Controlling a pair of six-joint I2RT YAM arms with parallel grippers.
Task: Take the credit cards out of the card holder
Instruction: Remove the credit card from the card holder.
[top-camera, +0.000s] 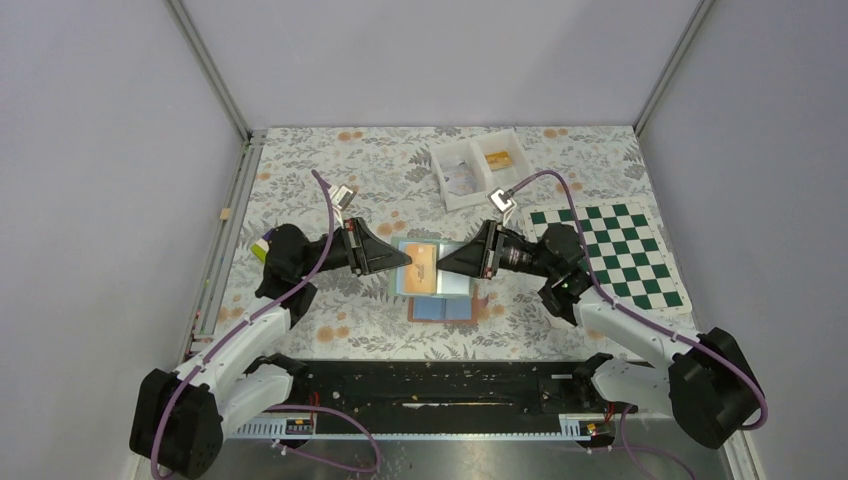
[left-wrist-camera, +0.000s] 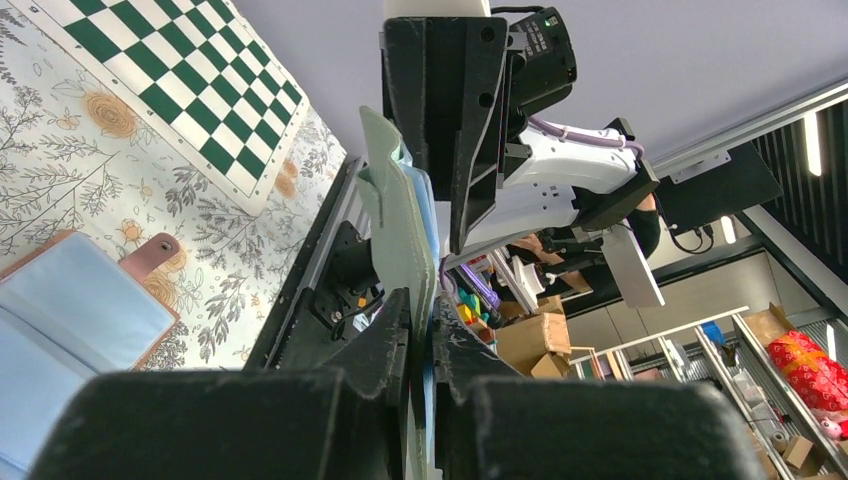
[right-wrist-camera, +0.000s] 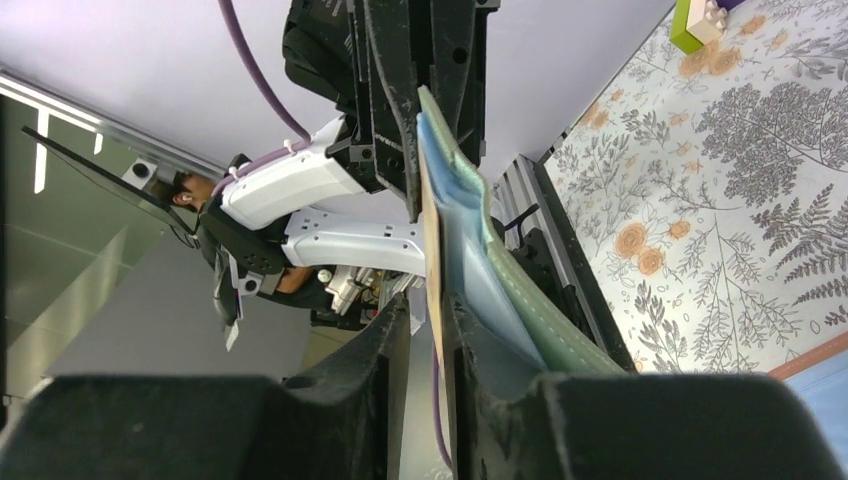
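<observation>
Pale grey walls close around 3 sides of my table (top-camera: 330, 170), which is covered with a floral cloth in grey and orange. At the far right of it lies a green-and-white chessboard mat (top-camera: 610, 250). Beside that, toward the back, sits a white 2-compartment tray (top-camera: 443, 160) with something small in each half; I cannot make out what.

My 2 arms reach in from the near edge and meet nose to nose over the middle of the cloth. The card holder (top-camera: 440, 308) lies open on the cloth just in front of that meeting point. Its light-blue panels face up, and its tan-brown cover and small tab show at the edge (left-wrist-camera: 80, 310).

Between my grippers, raised off the cloth, is a flat pocket sleeve (top-camera: 450, 272). It has a grey-green outer sheet with a stitched edge and light-blue layers against it. I cannot tell whether it is joined to the holder below.

My left gripper (top-camera: 405, 262) is clamped tight on 1 end of that sleeve (left-wrist-camera: 395, 220). My right gripper (top-camera: 442, 264) faces it from the other end. A thin tan card (right-wrist-camera: 432, 250) runs edge-on between its fingers, while the blue layers (right-wrist-camera: 520, 310) pass outside 1 finger. I cannot tell whether those fingers actually pinch the card.

A lime toy block (right-wrist-camera: 690, 25) rests on the cloth beyond my left arm.
</observation>
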